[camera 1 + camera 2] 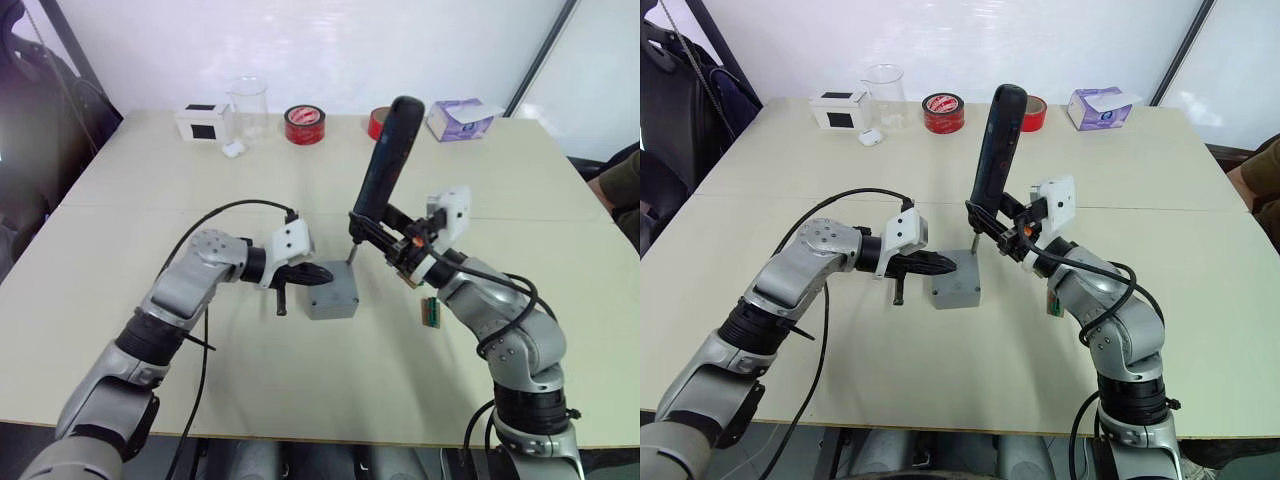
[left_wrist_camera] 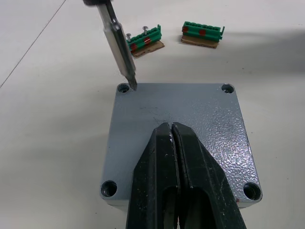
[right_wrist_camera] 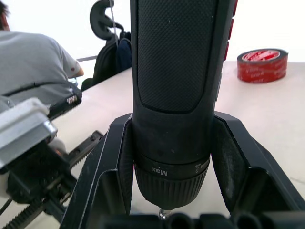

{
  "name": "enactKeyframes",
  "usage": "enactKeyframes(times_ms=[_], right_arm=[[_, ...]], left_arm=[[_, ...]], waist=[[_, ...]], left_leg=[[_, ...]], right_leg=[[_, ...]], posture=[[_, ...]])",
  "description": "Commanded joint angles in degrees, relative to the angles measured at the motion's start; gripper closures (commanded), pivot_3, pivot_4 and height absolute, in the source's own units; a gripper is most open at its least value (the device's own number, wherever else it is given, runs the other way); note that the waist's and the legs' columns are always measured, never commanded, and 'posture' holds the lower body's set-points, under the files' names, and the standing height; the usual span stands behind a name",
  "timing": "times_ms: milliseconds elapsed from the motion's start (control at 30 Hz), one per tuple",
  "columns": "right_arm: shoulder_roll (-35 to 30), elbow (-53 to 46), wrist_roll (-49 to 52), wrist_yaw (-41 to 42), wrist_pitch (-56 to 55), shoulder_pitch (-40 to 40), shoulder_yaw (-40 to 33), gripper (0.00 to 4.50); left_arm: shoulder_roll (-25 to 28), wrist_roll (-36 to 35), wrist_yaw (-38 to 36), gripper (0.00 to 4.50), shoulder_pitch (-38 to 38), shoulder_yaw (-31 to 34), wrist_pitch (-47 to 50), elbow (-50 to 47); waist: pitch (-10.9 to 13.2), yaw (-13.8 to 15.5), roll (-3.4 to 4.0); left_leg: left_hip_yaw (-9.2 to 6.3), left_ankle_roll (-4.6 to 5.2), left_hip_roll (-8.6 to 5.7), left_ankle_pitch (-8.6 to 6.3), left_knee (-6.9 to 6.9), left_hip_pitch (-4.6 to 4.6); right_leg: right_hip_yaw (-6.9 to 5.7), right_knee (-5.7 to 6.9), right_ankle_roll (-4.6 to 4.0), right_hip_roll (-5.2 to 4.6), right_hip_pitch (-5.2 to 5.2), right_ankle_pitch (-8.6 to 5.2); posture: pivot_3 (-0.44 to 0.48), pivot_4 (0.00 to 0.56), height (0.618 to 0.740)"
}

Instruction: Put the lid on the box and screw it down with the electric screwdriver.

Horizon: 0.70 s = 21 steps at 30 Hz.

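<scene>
From the head, the right hand [image 1: 372, 226] grips the electric screwdriver [image 1: 384, 165] upright, bit on the lid [image 1: 333, 291]. The left wrist view has the left hand [image 2: 172, 138] closed empty, pressing the lid. Right wrist view: screwdriver clamped between fingers [image 3: 238, 162].
</scene>
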Motion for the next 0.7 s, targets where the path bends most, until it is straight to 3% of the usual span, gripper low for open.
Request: enactKeyframes(times_ms=[33,700], right_arm=[[0.5,-1.9,-0.1,0.1,-3.2,-0.9,-0.5,2.77],[-0.9,2.1,-8.7,1.2,-7.8,2.3,5.2,2.77]], left_arm=[[0.0,0.8,-0.7,4.5,0.2,-0.7,0.5,0.8],[-0.4,1.0,-0.6,4.5,1.1,-0.8,0.5,0.3]], waist=[[0.0,0.0,0.0],[-0.1,-0.1,-0.04]], left_leg=[[0.0,0.0,0.0,0.0,0.0,0.0],[0.0,0.0,0.0,0.0,0.0,0.09]], right_leg=[[0.0,0.0,0.0,0.0,0.0,0.0],[0.0,0.0,0.0,0.0,0.08,0.0]], posture=[[0.0,0.15,0.74],[0.0,0.15,0.74]])
